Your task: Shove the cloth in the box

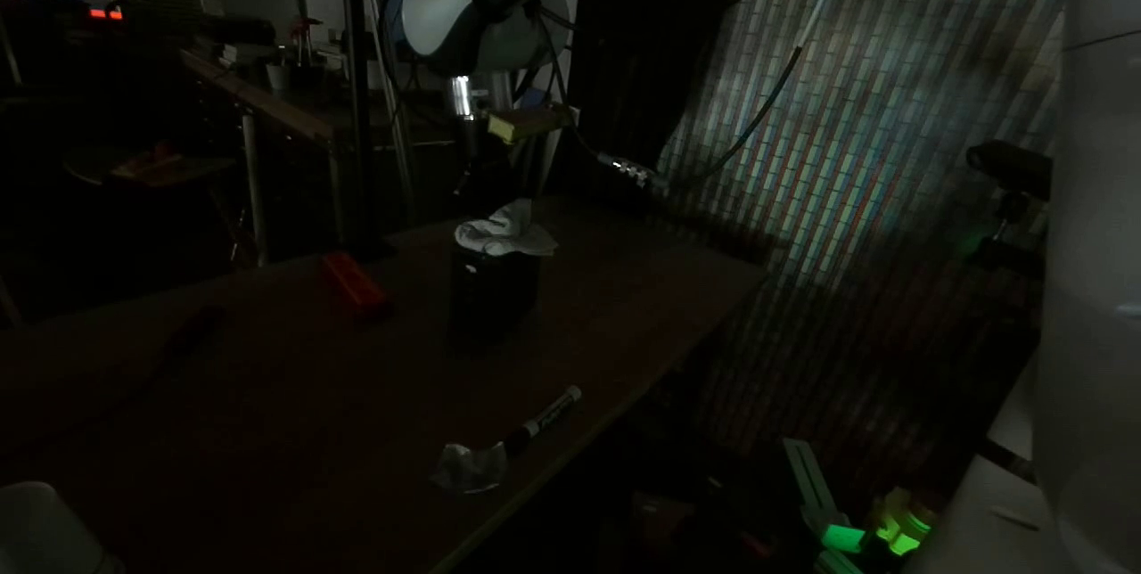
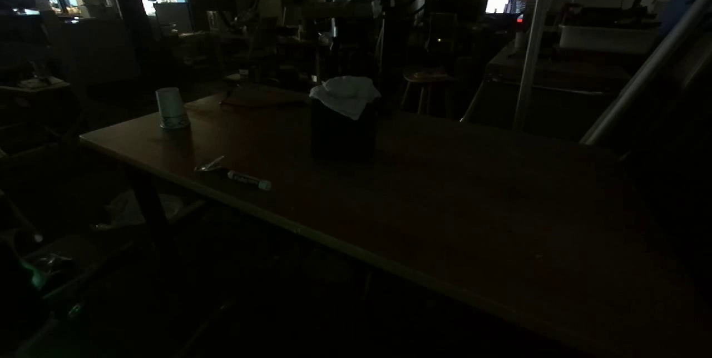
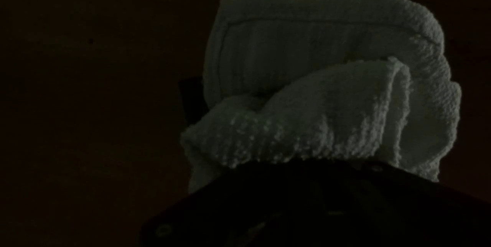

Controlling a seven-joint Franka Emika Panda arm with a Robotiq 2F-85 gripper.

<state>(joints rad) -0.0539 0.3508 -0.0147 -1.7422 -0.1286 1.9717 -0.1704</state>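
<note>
The white cloth [image 1: 505,231] lies bunched over the top of the black box [image 1: 493,289], which stands upright on the table. In an exterior view the cloth [image 2: 346,95] hangs in a point down the front of the box [image 2: 342,138]. In the wrist view the folded cloth [image 3: 322,97] fills the middle, and a dark corner of the box [image 3: 192,99] shows at its left. My gripper [image 1: 486,186] points down just above the cloth. In the wrist view its dark shape [image 3: 307,168] overlaps the cloth's lower edge. The fingertips are too dark to make out, and contact cannot be told.
A marker [image 1: 553,411] and a crumpled clear wrapper [image 1: 471,469] lie near the table edge [image 2: 300,230]. A red block-like object [image 1: 354,282] lies beside the box. A pale upside-down cup [image 2: 173,108] stands at a table corner. The room is very dark.
</note>
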